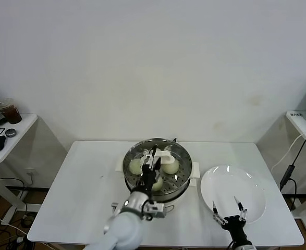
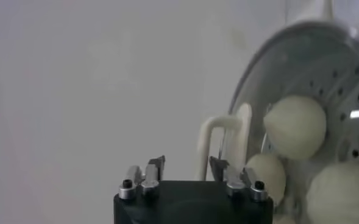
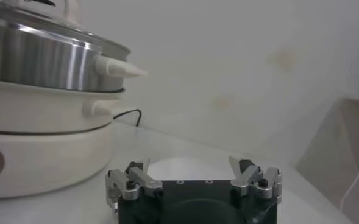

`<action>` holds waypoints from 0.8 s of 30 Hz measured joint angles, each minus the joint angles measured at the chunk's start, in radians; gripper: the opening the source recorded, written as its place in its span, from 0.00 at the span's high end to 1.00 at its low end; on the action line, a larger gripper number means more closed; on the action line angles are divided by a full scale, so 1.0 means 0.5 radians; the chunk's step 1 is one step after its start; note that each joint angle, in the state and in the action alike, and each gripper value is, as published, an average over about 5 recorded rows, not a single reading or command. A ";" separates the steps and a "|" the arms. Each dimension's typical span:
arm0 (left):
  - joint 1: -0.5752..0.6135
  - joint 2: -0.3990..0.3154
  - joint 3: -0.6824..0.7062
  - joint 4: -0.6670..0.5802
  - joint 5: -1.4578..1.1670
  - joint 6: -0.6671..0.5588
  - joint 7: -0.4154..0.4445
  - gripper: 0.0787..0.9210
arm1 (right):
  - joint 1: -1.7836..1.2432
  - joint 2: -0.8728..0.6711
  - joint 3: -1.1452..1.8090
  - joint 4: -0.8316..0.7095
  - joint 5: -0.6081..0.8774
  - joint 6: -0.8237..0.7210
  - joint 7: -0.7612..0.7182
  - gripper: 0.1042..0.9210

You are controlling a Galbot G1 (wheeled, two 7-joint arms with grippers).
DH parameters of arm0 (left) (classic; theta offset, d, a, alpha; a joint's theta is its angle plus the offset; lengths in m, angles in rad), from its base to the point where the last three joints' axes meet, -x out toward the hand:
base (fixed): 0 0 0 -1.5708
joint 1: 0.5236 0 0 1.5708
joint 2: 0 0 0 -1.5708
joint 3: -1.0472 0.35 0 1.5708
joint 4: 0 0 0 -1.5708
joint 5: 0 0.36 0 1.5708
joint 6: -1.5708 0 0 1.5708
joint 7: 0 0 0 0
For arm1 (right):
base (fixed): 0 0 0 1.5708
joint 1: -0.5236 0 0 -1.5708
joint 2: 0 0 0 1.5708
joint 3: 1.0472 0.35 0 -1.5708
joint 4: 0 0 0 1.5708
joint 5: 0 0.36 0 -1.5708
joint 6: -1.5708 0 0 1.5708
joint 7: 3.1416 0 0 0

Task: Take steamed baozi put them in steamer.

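White bench against a pale wall: the left tool hangs with jaws apart and empty over the round shiny steel steamer, where cream-white dome-shaped baozi lie. The right tool, spread wide, rests low over a flat white plate.

The head view looks down from above and in front onto the white table, taking in the steamer at its middle, the plate and the wall behind. The left wrist view sits close over the steamer, tilted, facing its perforated tray and buns. The right wrist view is low, near table level, looking sideways past the steamer toward the wall. All three share the steamer
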 measured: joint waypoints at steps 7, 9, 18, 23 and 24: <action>0.460 0.011 -0.333 -0.217 -0.528 -0.417 -0.210 0.13 | -0.008 0.000 -0.012 0.008 0.004 0.003 -0.002 0.12; 0.608 -0.002 -0.471 -0.271 -0.728 -0.575 -0.272 0.12 | -0.011 -0.001 -0.017 0.013 0.009 0.004 -0.003 0.12; 1.268 -0.051 -1.018 -0.394 -1.676 -1.083 -0.484 0.12 | -0.069 -0.046 -0.069 0.071 0.112 -0.052 -0.045 0.12; 1.512 -0.095 -1.168 -0.334 -2.068 -1.243 -0.521 0.12 | -0.141 -0.102 -0.112 0.138 0.206 -0.116 -0.071 0.12; 1.546 -0.106 -1.189 -0.316 -2.120 -1.274 -0.520 0.12 | -0.158 -0.112 -0.120 0.154 0.223 -0.126 -0.074 0.12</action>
